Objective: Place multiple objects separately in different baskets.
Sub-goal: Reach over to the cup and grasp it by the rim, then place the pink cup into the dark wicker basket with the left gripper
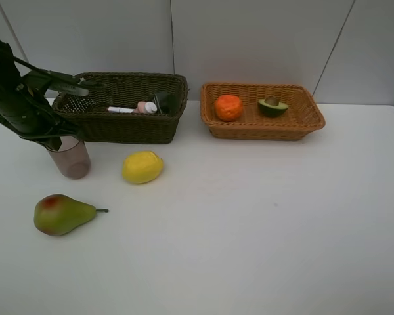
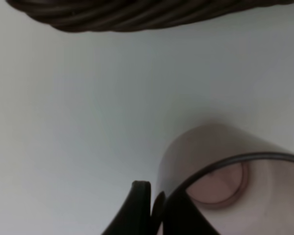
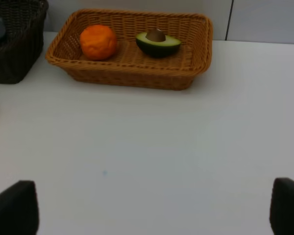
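My left gripper (image 1: 54, 140) is closed on the rim of the translucent pinkish cup (image 1: 71, 159), which stands upright just in front of the dark brown basket (image 1: 121, 128). In the left wrist view one finger (image 2: 138, 208) is outside the cup wall (image 2: 210, 147) and the other is inside. The dark basket holds the white marker (image 1: 121, 109), pink bottle (image 1: 144, 107) and dark pump bottle (image 1: 165, 101). The tan basket (image 1: 262, 128) holds the orange (image 1: 228, 107) and avocado half (image 1: 272, 106). The lemon (image 1: 142, 167) and pear (image 1: 60, 214) lie on the table. My right gripper (image 3: 149, 210) is open and empty.
The white table (image 1: 262, 223) stretches in front of both baskets. The right wrist view shows the tan basket (image 3: 127, 78) with orange (image 3: 98, 42) and avocado (image 3: 158, 42), and a corner of the dark basket (image 3: 14, 58). A white wall stands behind the baskets.
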